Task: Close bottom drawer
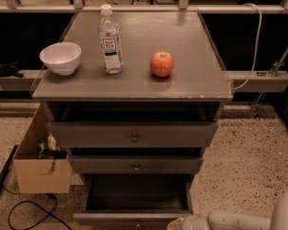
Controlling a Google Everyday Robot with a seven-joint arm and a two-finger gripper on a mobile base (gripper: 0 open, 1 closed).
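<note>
The grey wooden cabinet (134,87) has three drawers. The bottom drawer (137,195) is pulled out, dark inside, and its narrow grey front panel (120,218) lies at the bottom edge of the view. The middle drawer front (134,166) and the top drawer front (133,135) stick out only slightly. My gripper (180,223) sits at the bottom edge, right by the right end of the bottom drawer's front panel. Its white arm (240,219) runs off to the lower right.
On the cabinet top stand a white bowl (61,57), a water bottle (110,40) and a red apple (162,63). An open cardboard box (41,162) sits on the floor left of the cabinet, with a black cable (24,210) in front of it. A white cable (257,37) hangs at the right.
</note>
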